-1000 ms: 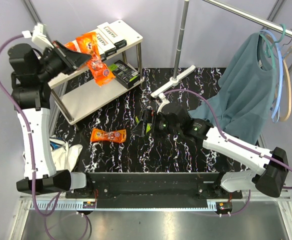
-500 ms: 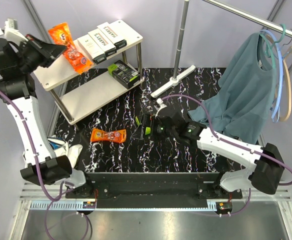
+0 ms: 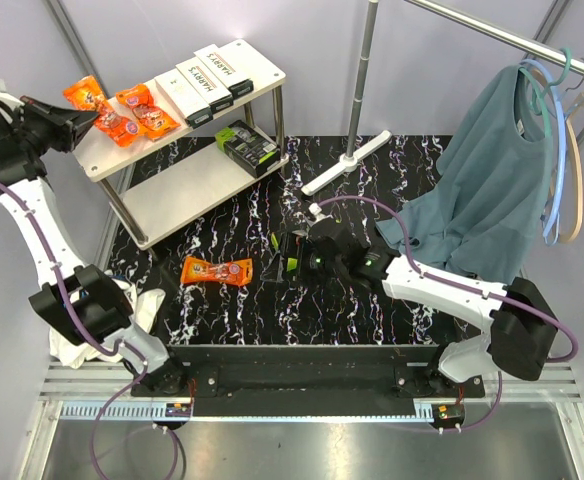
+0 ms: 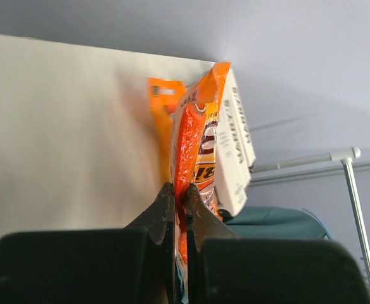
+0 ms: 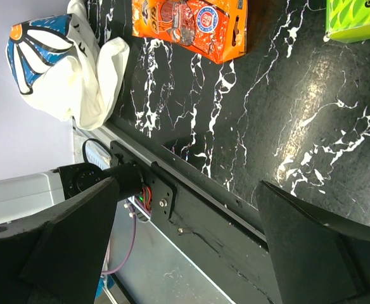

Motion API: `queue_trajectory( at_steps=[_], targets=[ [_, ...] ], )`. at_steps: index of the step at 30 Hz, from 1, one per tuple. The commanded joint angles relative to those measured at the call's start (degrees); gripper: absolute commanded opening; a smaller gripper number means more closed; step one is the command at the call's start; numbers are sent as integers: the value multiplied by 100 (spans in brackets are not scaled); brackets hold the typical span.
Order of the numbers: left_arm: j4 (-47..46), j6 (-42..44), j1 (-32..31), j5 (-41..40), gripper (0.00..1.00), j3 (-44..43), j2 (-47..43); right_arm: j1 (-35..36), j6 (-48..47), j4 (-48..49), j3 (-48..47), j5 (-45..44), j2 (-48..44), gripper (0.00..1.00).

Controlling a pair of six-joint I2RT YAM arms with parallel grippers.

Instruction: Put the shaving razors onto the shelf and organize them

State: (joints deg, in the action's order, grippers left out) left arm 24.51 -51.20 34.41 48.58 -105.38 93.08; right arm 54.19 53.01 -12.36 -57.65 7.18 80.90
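My left gripper [image 3: 70, 113] is shut on an orange razor packet [image 3: 94, 108] over the left end of the shelf's top board [image 3: 107, 152]. In the left wrist view the packet [image 4: 194, 136] stands edge-on between the closed jaws [image 4: 179, 190]. A second orange packet [image 3: 147, 110] lies beside it, then white HARRY'S boxes [image 3: 207, 75]. A black-and-green pack [image 3: 249, 143] sits on the lower board [image 3: 182, 195]. My right gripper [image 3: 297, 248] stands open over another black-and-green pack [image 3: 294, 263] on the table; nothing is between its fingers [image 5: 188, 187]. One more orange packet [image 3: 218, 270] lies on the table.
A clothes rail [image 3: 367, 70] with a teal shirt [image 3: 482, 180] and hangers [image 3: 572, 120] fills the right side. Its white T-shaped foot [image 3: 347, 165] lies near the shelf. A white bag [image 3: 122, 310] sits at the table's front left corner.
My left arm has swung left and down, carrying the orange packet from over the shelf's front to the top board's left end. My right gripper has come down over the table pack.
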Motion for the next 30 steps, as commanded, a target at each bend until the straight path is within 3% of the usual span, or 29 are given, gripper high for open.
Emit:
queue_trajectory(
  at_steps=[1,17,24,30],
  targets=[
    [229,233,206,-15,0,-325,-35,-41,86,322,17,117,118,100],
    [265,312,-92,108,6,-386,457,-41,86,392,70,134,119,100],
    [247,365,-295,143,14,-492,641,-49,69,383,78,126,101,100],
    [264,339,-304,91,29,-536,712,-41,51,383,87,161,127,100]
  ],
)
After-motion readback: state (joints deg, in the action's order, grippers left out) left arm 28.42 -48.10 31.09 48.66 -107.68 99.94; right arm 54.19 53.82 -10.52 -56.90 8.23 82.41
